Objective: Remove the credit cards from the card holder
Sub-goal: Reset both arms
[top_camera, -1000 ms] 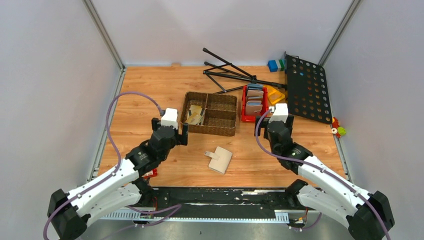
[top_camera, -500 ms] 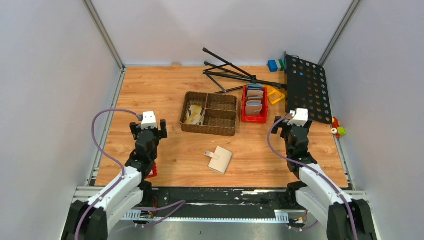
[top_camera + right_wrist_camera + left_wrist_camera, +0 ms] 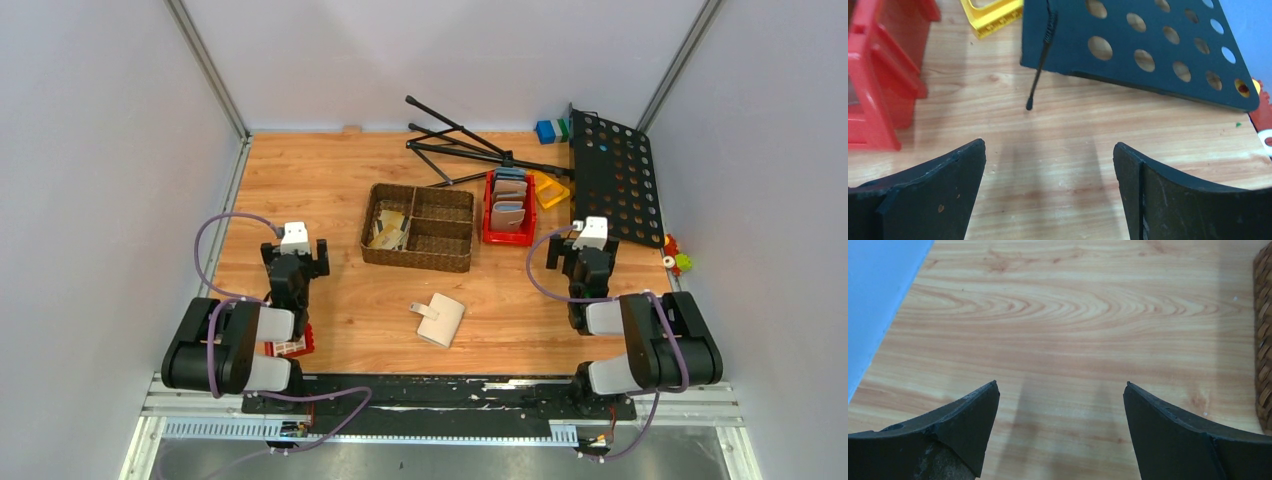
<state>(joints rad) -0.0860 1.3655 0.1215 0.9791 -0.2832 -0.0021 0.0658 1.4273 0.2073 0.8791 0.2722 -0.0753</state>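
On the wooden table (image 3: 300,180), well apart from black left gripper (image 3: 295,258) and right gripper (image 3: 582,255), both spread wide, empty: beige folding card holder (image 3: 441,319).

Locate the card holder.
In the top view, the card holder lies centrally on the table, on the near side of the woven basket, touching nothing.
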